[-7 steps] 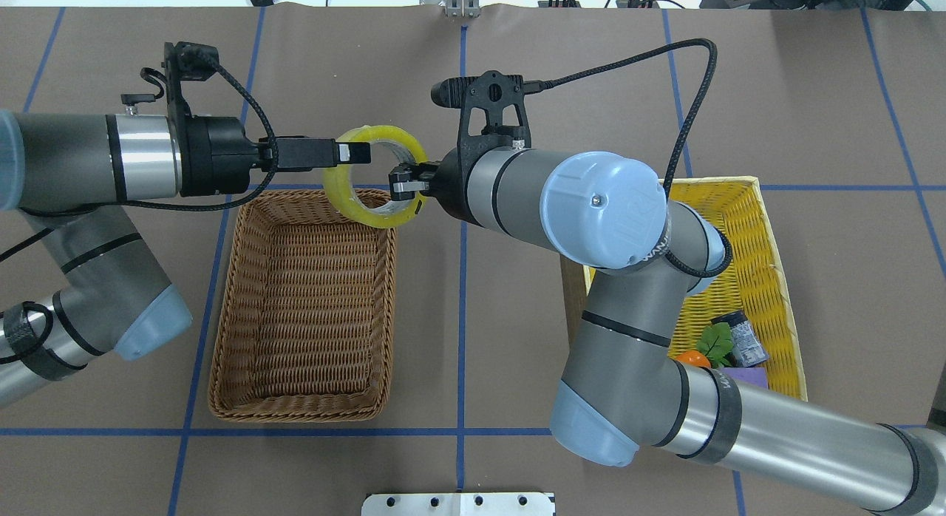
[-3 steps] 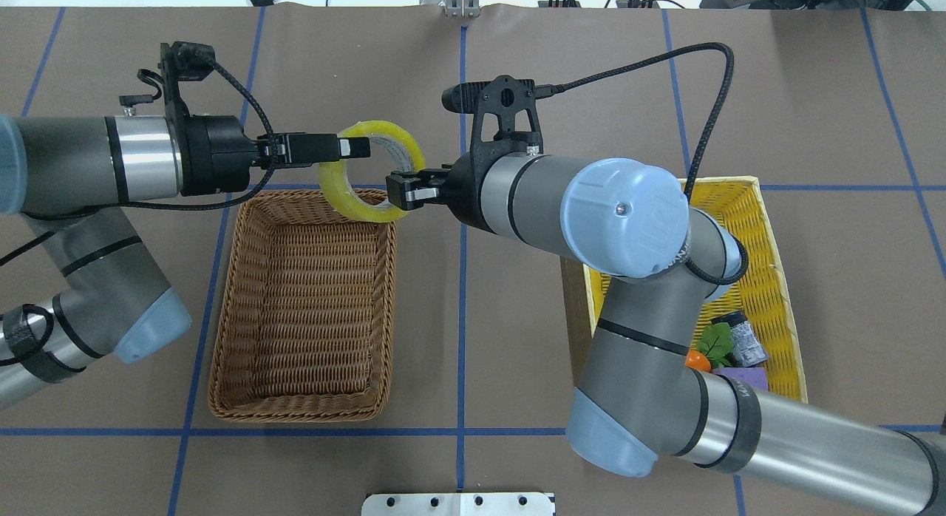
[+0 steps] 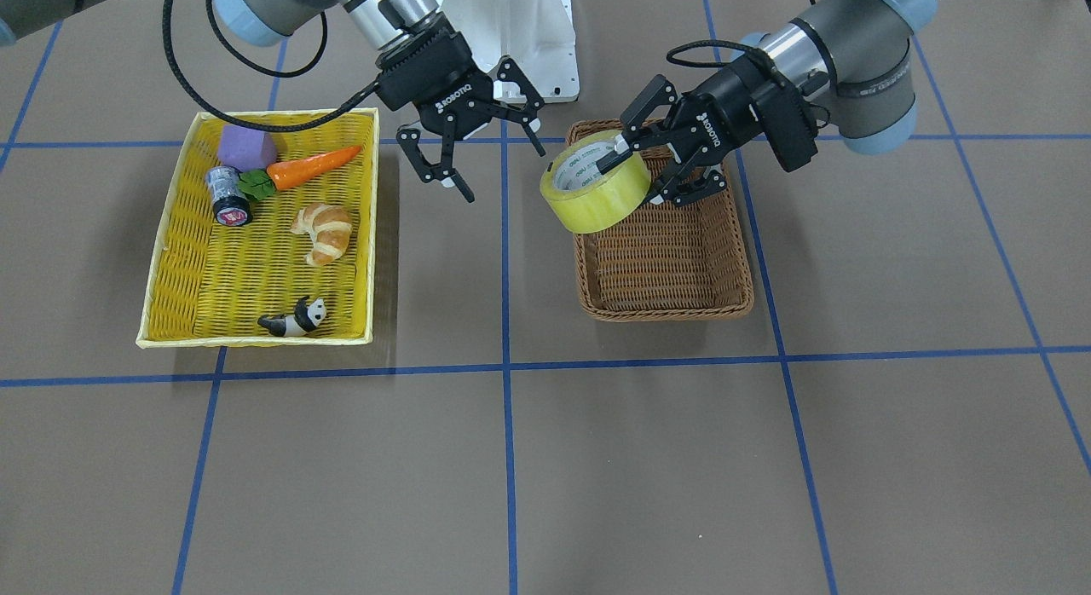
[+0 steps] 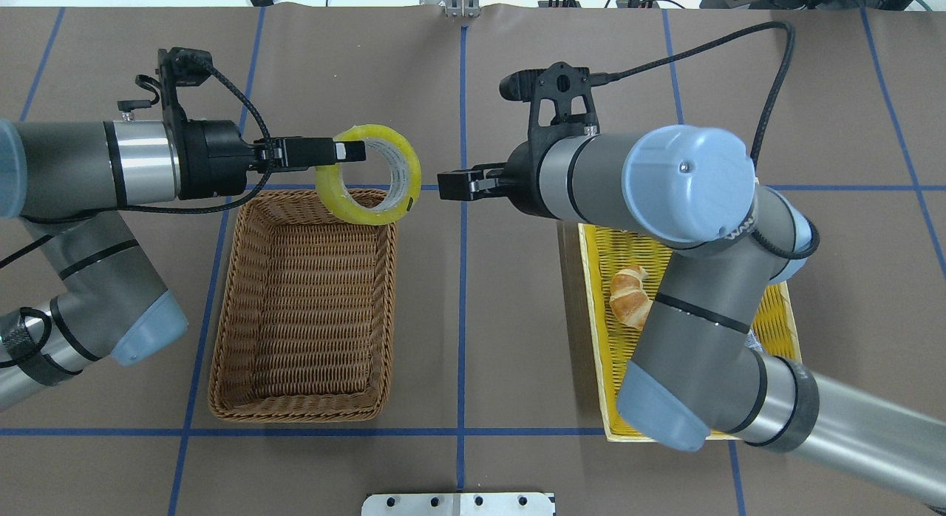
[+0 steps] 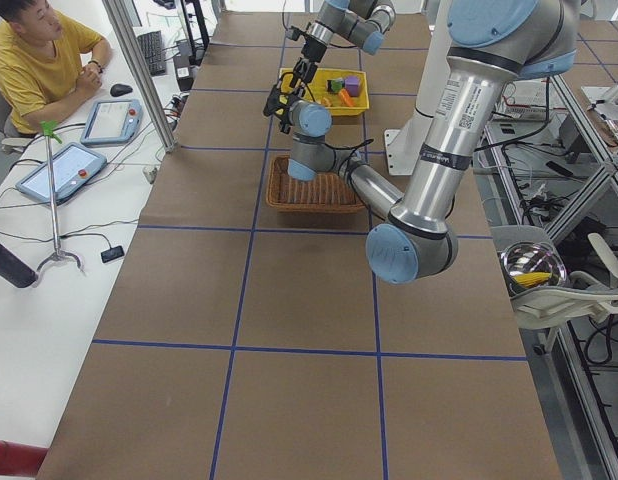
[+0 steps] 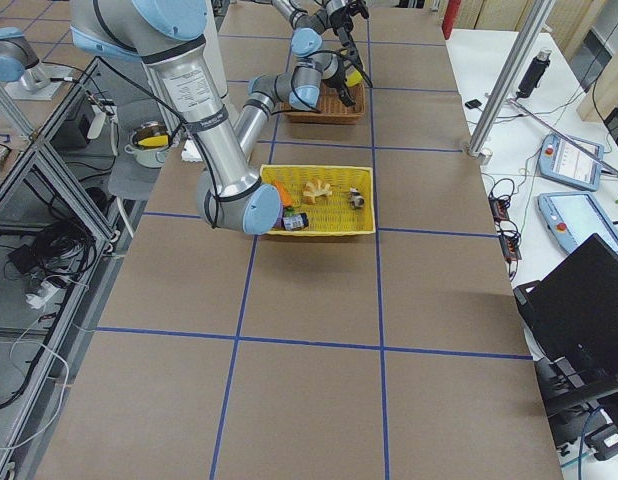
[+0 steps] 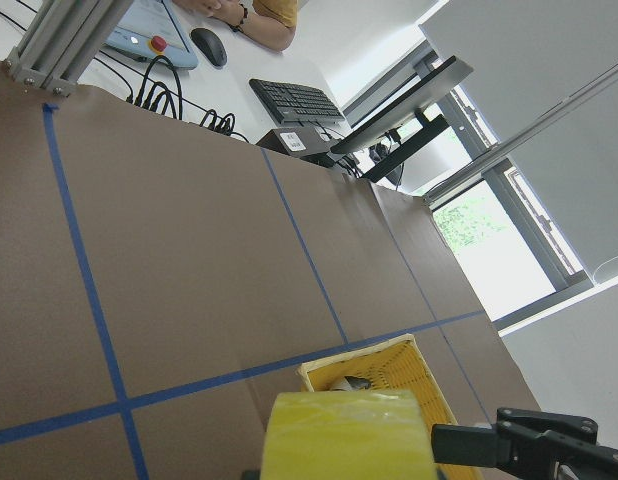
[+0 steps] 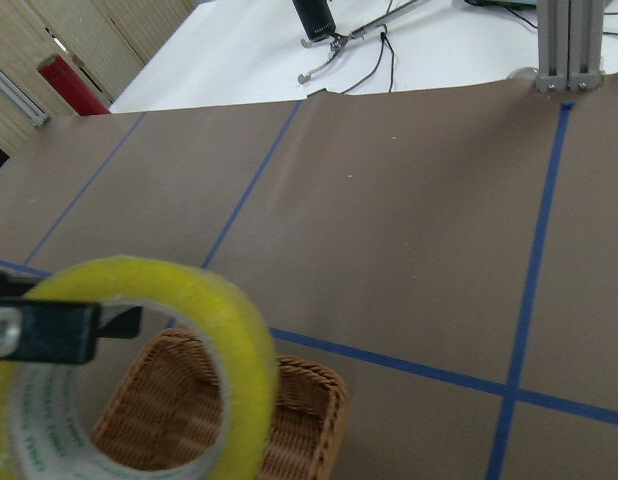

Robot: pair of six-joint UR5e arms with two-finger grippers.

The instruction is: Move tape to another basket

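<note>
The left tool (image 4: 351, 151) is clamped on the roll of yellow packing tape (image 4: 336, 198). One finger runs through the white printed core and the other sits outside the yellow band. The roll hangs in the air, tilted on its edge and touching nothing else. It is above the brown wicker basket (image 4: 303, 316), over the side of that basket that faces the yellow woven basket (image 3: 239, 271). The two fixed views disagree on which end of that side it is over, so I cannot tell.

The right tool (image 3: 497, 167) has its fingers spread wide and holds nothing. It hovers above the bench (image 4: 517, 72) beside the wicker basket, in the gap towards the yellow basket. It is level with the tape but clearly apart from it. The right wrist view shows the roll large, with a corner of the wicker basket under it.

Nothing lies on the wicker basket's woven floor where it shows.

Further from the wicker basket, the yellow basket holds:
- a croissant (image 3: 324, 231)
- a toy carrot (image 3: 311, 169)
- a purple lump (image 3: 245, 146)
- a small dark can (image 3: 226, 196), lying on its side
- a little panda figure (image 3: 294, 320)
</note>
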